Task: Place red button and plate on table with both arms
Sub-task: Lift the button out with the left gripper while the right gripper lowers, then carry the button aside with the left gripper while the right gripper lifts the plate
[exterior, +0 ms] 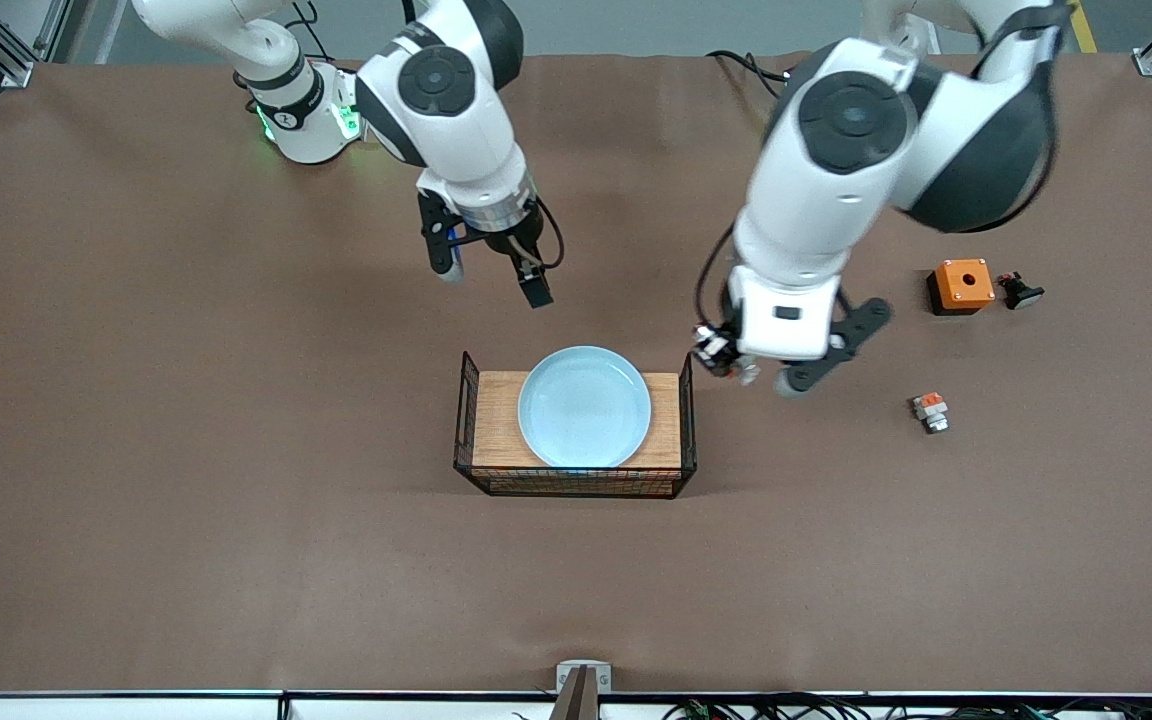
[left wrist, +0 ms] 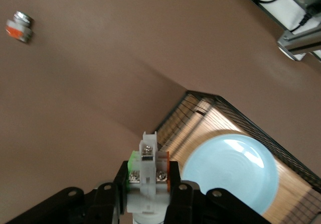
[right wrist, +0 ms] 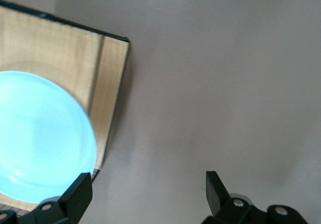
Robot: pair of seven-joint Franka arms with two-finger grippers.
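The pale blue plate point(exterior: 584, 406) lies on the wood-topped black wire rack point(exterior: 576, 486) in the middle of the brown table point(exterior: 186, 450). My left gripper point(exterior: 731, 362) is shut on the red button point(exterior: 714, 352), a small white part with an orange side, and holds it in the air beside the rack's end toward the left arm. In the left wrist view the red button point(left wrist: 148, 170) sits between the fingers, with the plate point(left wrist: 235, 176) beside it. My right gripper point(exterior: 492, 272) is open and empty over the table, by the rack. The right wrist view shows the plate point(right wrist: 40, 133).
A shorter orange-topped white part point(exterior: 930, 411) lies on the table toward the left arm's end; it also shows in the left wrist view point(left wrist: 20, 27). An orange box point(exterior: 961, 285) and a black push-button point(exterior: 1019, 290) lie farther from the front camera.
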